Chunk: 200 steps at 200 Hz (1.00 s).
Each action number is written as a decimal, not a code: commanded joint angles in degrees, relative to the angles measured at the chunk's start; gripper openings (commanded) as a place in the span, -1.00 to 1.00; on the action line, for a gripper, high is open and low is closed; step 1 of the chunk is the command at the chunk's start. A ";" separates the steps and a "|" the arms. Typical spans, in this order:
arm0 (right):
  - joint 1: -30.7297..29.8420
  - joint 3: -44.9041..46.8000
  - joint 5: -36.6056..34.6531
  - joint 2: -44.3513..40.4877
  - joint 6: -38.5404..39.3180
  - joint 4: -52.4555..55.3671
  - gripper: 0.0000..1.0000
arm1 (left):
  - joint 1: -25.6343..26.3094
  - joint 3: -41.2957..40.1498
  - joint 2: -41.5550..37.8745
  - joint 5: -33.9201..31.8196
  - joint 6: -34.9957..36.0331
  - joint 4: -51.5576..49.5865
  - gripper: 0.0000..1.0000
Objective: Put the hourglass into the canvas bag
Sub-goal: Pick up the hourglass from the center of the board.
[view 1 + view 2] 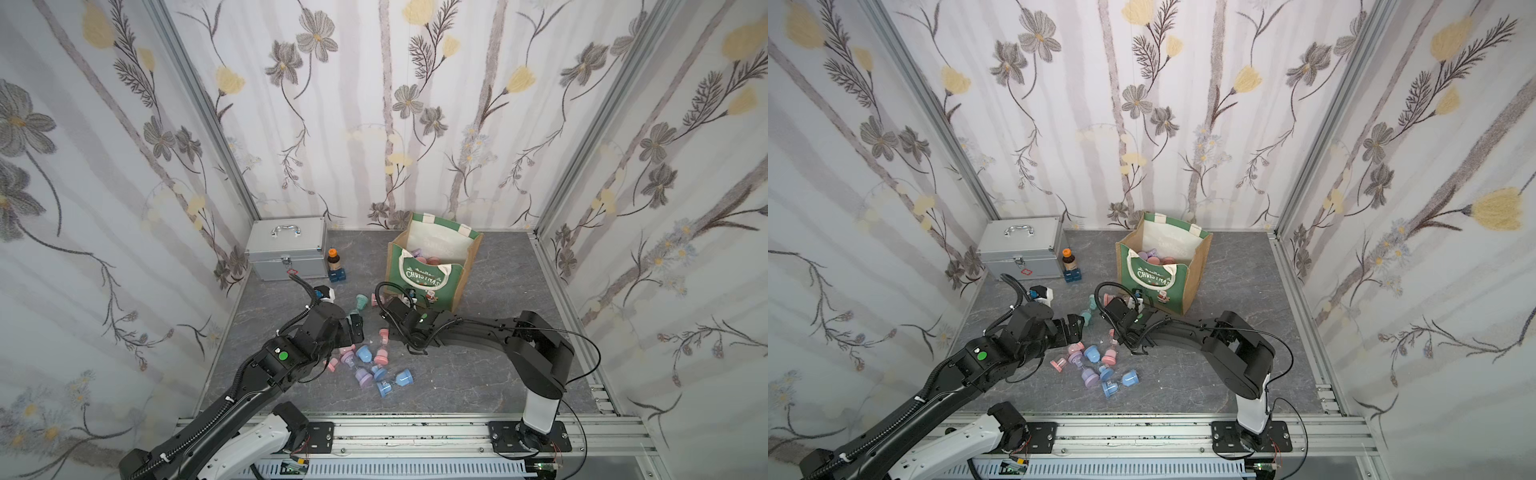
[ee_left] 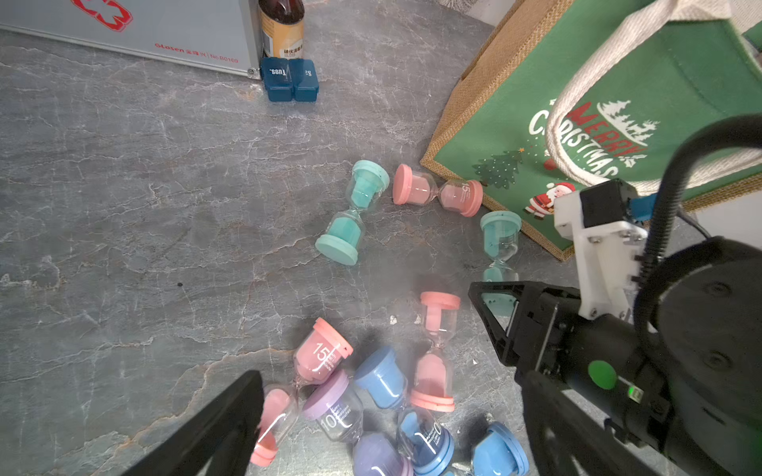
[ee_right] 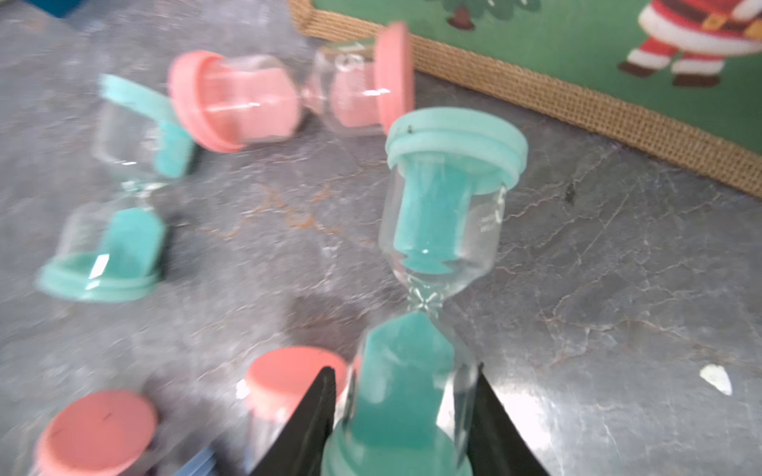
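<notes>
My right gripper [image 3: 404,371] is shut on a teal hourglass [image 3: 441,230], with the fingers on the glass bulb near one cap. The same hourglass [image 2: 500,239] shows in the left wrist view beside the foot of the canvas bag [image 2: 618,103]. The green bag [image 1: 428,278] stands open at the back with several hourglasses inside [image 1: 424,257]. In both top views the right gripper [image 1: 382,309] [image 1: 1105,309] is low, just in front of the bag. My left gripper [image 2: 389,377] is open above a pile of pink, blue and purple hourglasses [image 1: 365,361].
A teal hourglass [image 2: 354,210] and a pink one [image 2: 437,191] lie loose near the bag's corner. A silver metal case [image 1: 286,249], a brown bottle [image 1: 333,259] and a blue pill box [image 1: 336,275] stand at the back left. Papered walls close three sides.
</notes>
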<state>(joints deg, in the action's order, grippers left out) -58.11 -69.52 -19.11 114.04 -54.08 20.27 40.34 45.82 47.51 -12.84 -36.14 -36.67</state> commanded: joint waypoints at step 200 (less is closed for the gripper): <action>13.21 -10.03 5.93 -26.43 15.56 -2.61 -0.78 | -0.09 13.32 8.62 5.68 5.10 6.75 1.00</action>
<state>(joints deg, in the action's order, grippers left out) -47.44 -78.43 -14.70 87.79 -40.21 20.25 40.32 57.93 54.94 -8.78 -31.59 -33.30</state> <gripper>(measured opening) 0.412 0.997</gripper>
